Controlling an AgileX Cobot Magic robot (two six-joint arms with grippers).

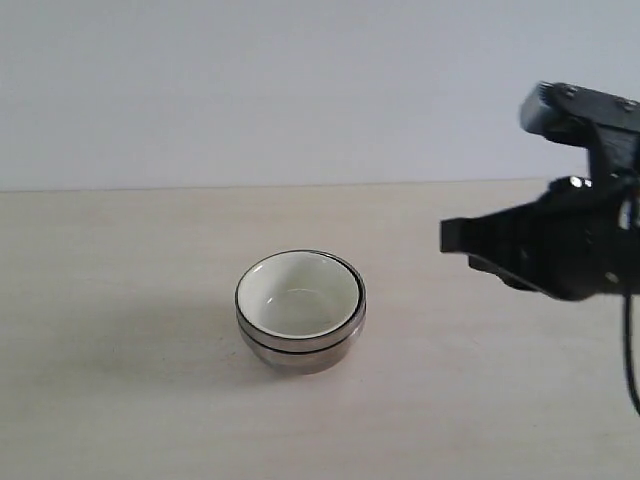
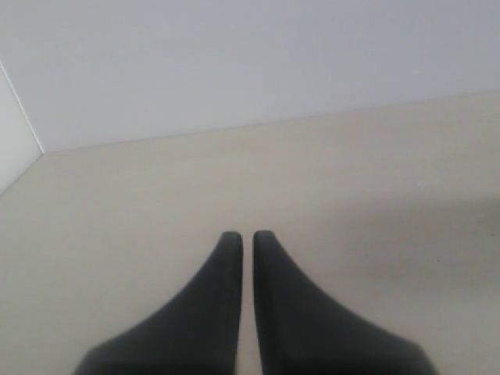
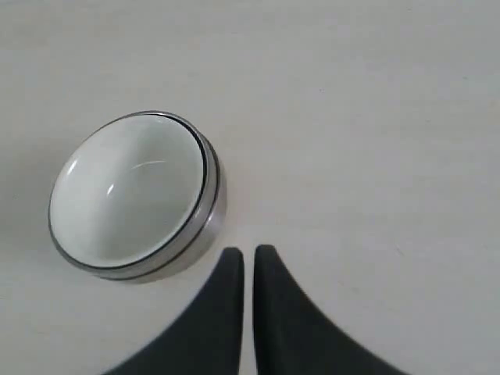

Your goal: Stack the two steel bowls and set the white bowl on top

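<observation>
Right gripper [image 3: 248, 258], clenched empty, hovers beside the white bowl [image 3: 125, 187] nested in stacked steel bowls [image 1: 300, 358]; left gripper [image 2: 246, 238] clenched too

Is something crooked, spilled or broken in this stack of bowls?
Nothing stands out. The white bowl sits level inside the two steel bowls, rims roughly even. No spill shows on the table. The right gripper is clear of the stack.

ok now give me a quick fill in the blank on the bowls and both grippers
1. The white bowl sits ____ of the steel bowls.
2. The right gripper is shut and holds ____.
3. The left gripper is ____, with only the table beyond it.

Missing words: on top; nothing; shut
</observation>
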